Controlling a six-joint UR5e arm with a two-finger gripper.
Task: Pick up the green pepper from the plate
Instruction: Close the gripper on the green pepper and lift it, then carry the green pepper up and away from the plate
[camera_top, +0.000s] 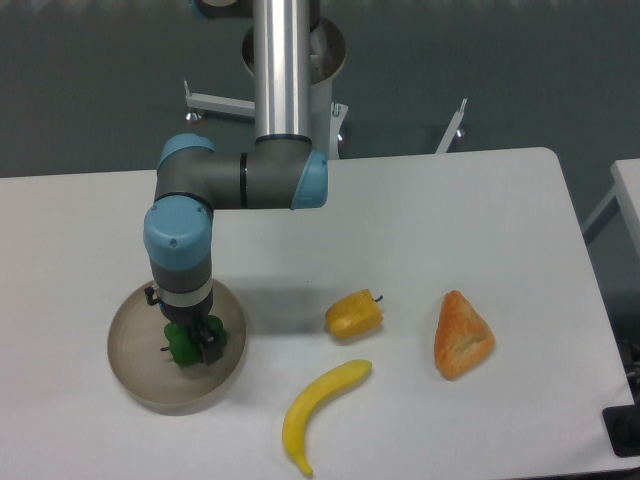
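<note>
Camera view: the arm's wrist hangs right over the green pepper on the plate.

The fingers are over the pepper, one dark finger showing on its right side and the other mostly hidden behind the wrist. So the pepper looks to be lined up with them, not off to one side. Can't tell if they've actually clamped yet or are still open, since the wrist blocks too much. Pepper rests in the middle of the plate at the desk's front left. I'd guess lower, squeeze, then lift straight up.
</note>
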